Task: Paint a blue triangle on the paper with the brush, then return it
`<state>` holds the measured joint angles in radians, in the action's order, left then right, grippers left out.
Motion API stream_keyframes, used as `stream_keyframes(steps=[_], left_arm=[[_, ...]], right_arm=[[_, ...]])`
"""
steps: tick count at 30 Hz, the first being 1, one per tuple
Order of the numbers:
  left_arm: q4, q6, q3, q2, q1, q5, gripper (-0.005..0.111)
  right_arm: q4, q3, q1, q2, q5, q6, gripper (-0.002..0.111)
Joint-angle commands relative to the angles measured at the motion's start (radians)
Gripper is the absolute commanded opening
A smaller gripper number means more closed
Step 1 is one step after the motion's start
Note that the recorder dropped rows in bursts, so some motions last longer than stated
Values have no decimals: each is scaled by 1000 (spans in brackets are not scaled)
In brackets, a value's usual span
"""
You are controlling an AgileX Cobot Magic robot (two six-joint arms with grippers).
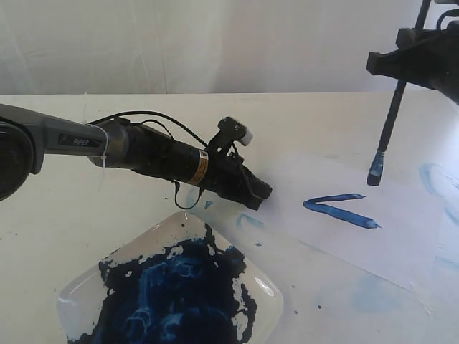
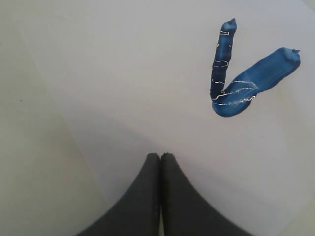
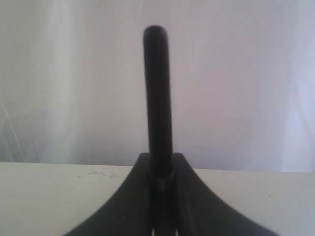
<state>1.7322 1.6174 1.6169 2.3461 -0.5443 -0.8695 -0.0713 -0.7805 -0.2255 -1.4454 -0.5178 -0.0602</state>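
Two sides of the blue triangle [image 1: 337, 208] lie on the paper [image 1: 358, 251]; the closing stroke and the return are left, we judge. Our right fingers [image 3: 160, 171] grip the brush [image 1: 388, 125], bristles above the paper beside the strokes. Our left fingers [image 2: 161, 160], closed and empty, sit low at the paper's edge; the paint dish [image 1: 267, 290] stands clear.

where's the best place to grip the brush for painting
High on the bare handle of the brush, from the side, as the right gripper does: it is thin, straight and near upright, with blue paint on the bristles below.
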Motion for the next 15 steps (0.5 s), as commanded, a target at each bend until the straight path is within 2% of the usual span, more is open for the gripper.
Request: stream_keyframes(steps=[1, 15], left_arm=[[12, 0, -1, -1, 3, 0, 0], [12, 1, -1, -1, 3, 2, 0]], right_arm=[[-3, 3, 7, -37, -53, -27, 0], [-3, 3, 7, -102, -96, -78, 0]])
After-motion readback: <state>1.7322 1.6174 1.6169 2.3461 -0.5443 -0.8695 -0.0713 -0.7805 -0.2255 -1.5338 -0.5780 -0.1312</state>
